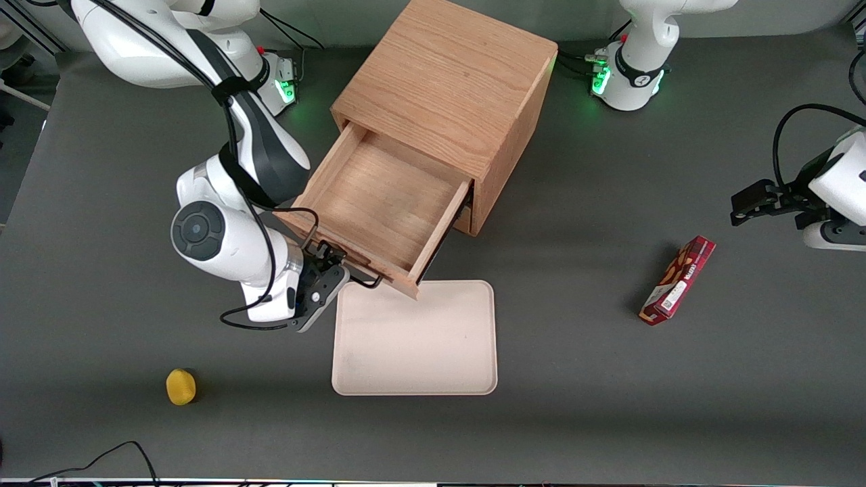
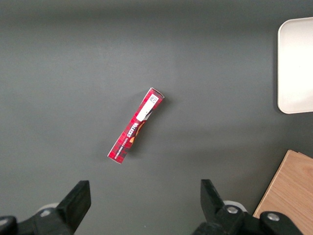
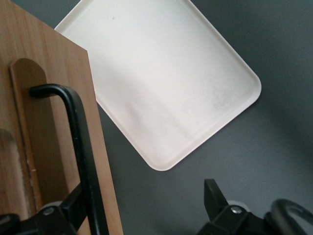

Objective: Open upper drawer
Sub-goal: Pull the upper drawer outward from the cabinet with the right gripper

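Oak drawer [image 1: 379,210] pulled well out of the cabinet [image 1: 453,88], front overhanging the tray's [image 1: 416,365] edge. Gripper [image 1: 335,267] at the black handle [image 3: 80,147], jaws spread, one finger [image 3: 66,210] seemingly touching it. Might snag the handle on retreat and drag the cabinet askew.

White arm [image 1: 223,237] – black joints, looped black cables, black end effector [image 1: 323,287].
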`<state>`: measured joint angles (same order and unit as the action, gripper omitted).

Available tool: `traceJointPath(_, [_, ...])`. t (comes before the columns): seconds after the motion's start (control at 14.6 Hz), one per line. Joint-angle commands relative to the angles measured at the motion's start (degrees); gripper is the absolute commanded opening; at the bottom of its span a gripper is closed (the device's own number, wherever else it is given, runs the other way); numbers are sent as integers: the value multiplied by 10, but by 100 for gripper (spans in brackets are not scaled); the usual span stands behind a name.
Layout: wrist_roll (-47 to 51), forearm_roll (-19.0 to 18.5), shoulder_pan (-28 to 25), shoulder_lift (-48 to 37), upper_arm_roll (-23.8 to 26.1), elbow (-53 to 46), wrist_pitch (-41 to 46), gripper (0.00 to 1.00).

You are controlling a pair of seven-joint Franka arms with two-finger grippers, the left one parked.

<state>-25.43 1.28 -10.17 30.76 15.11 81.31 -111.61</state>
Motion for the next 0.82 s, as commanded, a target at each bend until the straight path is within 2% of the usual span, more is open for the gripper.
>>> traceJointPath(0.0, [-12,-12,7,33,1,-56,28,100])
traceJointPath(0.75, [-26,-22,6,46,-21,-72,32,100])
